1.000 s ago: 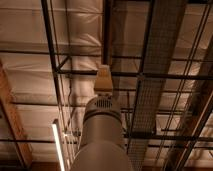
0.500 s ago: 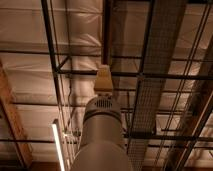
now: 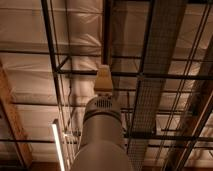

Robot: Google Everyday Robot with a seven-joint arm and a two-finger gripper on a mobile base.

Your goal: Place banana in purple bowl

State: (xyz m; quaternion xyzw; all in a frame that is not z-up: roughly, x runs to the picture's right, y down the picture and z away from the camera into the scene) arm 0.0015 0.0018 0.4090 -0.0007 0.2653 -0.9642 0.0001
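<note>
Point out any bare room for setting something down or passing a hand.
No surface is in view. The arm fills the lower middle, gripper at its tip, pointing at the ceiling. Air is open either side; overhead, beams and a cable tray crowd.

1. My feed is dim and warm brown; the ceiling sheeting catches soft, even light.
2. A tube lamp at lower left glares white.
3. The tool at centre frame, atop the arm, looks pale.
4. The cable tray at right sinks into shadow.
</note>
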